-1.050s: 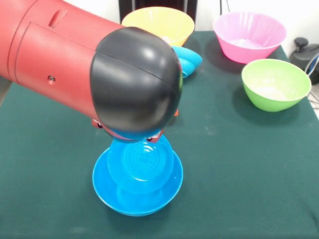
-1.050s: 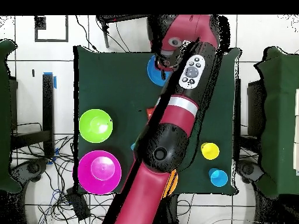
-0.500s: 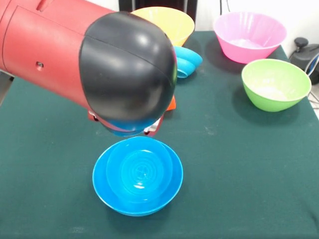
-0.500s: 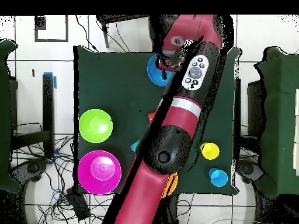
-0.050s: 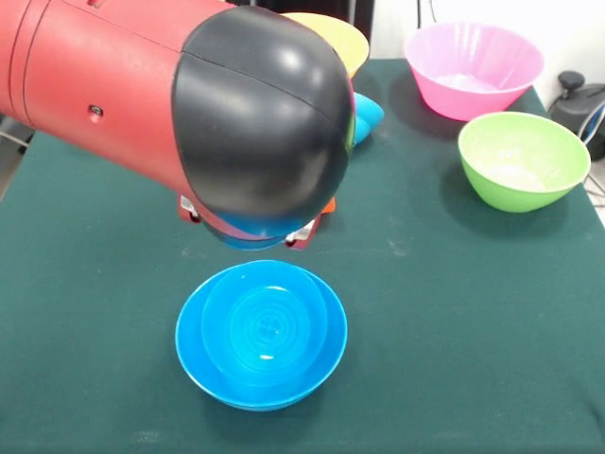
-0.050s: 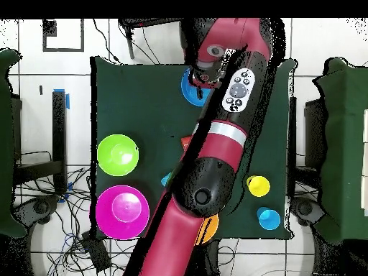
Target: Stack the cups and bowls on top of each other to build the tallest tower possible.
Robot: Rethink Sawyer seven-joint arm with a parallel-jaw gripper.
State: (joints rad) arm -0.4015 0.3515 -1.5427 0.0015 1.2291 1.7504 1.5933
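A medium blue bowl (image 5: pixel 194 342) stands near the table's front edge with a smaller blue bowl (image 5: pixel 265 323) nested level inside it; these two make the only stack. My gripper (image 5: pixel 250 235) hangs just above them, mostly hidden under the arm's black head. In the overhead view the gripper (image 6: pixel 204 75) is over the same blue bowl (image 6: pixel 190 90). Standing apart are the pink bowl (image 5: pixel 473 66), green bowl (image 5: pixel 523 159), yellow-orange bowl (image 5: pixel 333 40) and a ridged blue bowl (image 5: pixel 366 112). An orange-red cup (image 5: pixel 328 202) peeks from behind the arm. The yellow cup (image 6: pixel 258 186) and sky blue cup (image 6: pixel 269 218) stand side by side.
The red arm (image 6: pixel 215 144) stretches across the middle of the table and hides much of it. The green bowl (image 6: pixel 117 154) and pink bowl (image 6: pixel 122 212) stand along one side. A sliver of the yellow-orange bowl (image 6: pixel 209 230) shows beside the arm.
The smaller blue bowl, held tilted under the gripper a second ago, now lies level inside the larger blue bowl. The arm has lifted slightly above it.
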